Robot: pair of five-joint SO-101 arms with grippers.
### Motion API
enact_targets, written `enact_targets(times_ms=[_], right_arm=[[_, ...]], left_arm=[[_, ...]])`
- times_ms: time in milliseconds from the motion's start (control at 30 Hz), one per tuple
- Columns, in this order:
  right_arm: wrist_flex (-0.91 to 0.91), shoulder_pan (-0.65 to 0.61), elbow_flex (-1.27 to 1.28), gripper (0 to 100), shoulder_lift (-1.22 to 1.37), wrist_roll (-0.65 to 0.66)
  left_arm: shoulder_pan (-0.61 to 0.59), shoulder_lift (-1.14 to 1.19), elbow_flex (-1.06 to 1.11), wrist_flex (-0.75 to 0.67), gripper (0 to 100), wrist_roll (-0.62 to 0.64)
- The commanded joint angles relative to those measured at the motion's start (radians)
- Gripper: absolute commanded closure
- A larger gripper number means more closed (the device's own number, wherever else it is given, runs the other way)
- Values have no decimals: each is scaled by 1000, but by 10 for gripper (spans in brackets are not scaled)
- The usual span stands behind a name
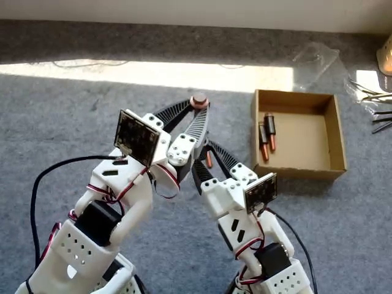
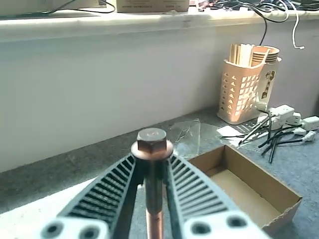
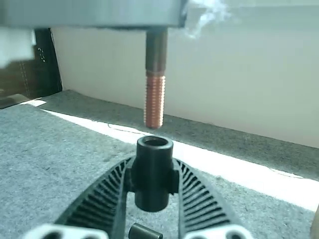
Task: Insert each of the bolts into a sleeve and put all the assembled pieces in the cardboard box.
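Nearest you, your right gripper (image 3: 153,175) clamps the sleeve (image 3: 154,149) mouth-up, so the bolt (image 3: 155,102) pinched in the left gripper (image 2: 152,163) hangs just above, seemingly aligned (two assembled pieces (image 1: 267,136) occupy the cardboard box (image 1: 337,138), right).

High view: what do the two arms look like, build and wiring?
Both arms have white printed shells with black servos, black ribbed fingers, red and black wires at the joints, and a dark camera board by each wrist.
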Motion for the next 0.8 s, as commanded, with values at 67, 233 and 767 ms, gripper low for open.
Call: enact_targets(times_ms=[67, 233, 767], right_arm=[[1, -13, 105, 994, -5, -3], [1, -13, 105, 994, -5, -3], [1, -12, 105, 994, -5, -3]], left_arm=[[-1, -22, -8, -23, 995, 58], [-7, -22, -12, -21, 995, 83], [-1, -22, -7, -20, 995, 86]])
